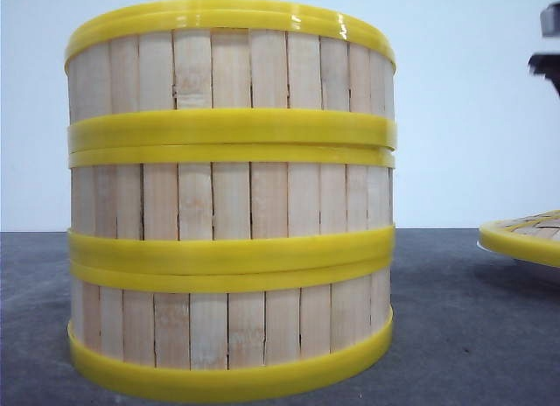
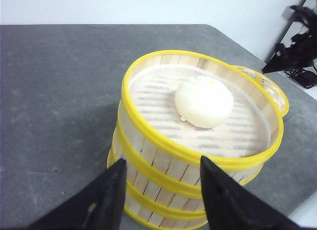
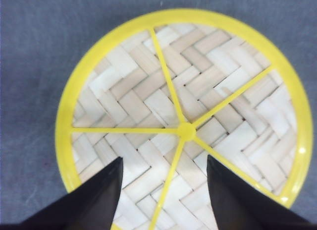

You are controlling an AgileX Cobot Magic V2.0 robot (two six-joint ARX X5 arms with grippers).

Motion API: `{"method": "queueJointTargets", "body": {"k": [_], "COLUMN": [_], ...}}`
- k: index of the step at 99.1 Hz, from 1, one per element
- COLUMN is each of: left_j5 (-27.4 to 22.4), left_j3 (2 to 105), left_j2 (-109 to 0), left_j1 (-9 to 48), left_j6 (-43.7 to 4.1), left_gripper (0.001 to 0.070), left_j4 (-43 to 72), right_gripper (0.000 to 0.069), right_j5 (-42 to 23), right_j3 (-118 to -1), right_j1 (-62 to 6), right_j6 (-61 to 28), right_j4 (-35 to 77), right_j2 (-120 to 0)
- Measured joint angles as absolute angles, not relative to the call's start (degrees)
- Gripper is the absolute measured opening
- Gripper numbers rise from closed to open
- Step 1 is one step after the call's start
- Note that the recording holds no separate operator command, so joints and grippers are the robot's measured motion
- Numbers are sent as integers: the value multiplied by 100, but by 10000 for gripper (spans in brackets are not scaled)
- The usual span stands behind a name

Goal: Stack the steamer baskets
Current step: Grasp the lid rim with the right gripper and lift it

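The left fingers (image 2: 161, 195) stand spread apart with nothing between them, poised just short of the near wall of the steamer baskets (image 2: 198, 141). The three baskets sit stacked in one column on the grey counter (image 2: 54, 101), yellow rims meeting rim to rim; in the front view the stack (image 1: 229, 196) fills the middle and left of the scene. A white steamed bun (image 2: 203, 101) lies on the pale liner in the top basket.

The right fingers (image 3: 163, 190) are likewise spread wide and empty, hovering over the woven lid (image 3: 183, 121), which has a yellow rim and yellow spokes. In the front view the lid (image 1: 525, 235) lies low to the right of the stack, apart from it.
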State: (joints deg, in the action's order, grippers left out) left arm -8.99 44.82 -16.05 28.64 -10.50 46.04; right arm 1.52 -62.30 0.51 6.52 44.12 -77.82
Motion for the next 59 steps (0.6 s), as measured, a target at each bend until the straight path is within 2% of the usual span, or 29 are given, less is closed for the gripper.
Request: {"method": "queueJointTargets", "body": {"k": [15, 42, 59], "left_j5": [-899, -899, -899], "left_j3": [4482, 4482, 4482], "left_j2": [-1605, -1605, -1605], "left_j1": [2864, 2864, 2864], "left_j6": [-1050, -1050, -1050], "left_gripper": [275, 275, 275], "left_j4": [4609, 4619, 4626], "right_gripper": [264, 248, 209], "right_j5": [8, -132, -134], "right_j3": [-6230, -6230, -6230], "right_j1": [56, 158, 235], "right_j6": [655, 676, 690], "right_j4": [4305, 4163, 4136], "right_j2": [-8103, -8333, -8519]}}
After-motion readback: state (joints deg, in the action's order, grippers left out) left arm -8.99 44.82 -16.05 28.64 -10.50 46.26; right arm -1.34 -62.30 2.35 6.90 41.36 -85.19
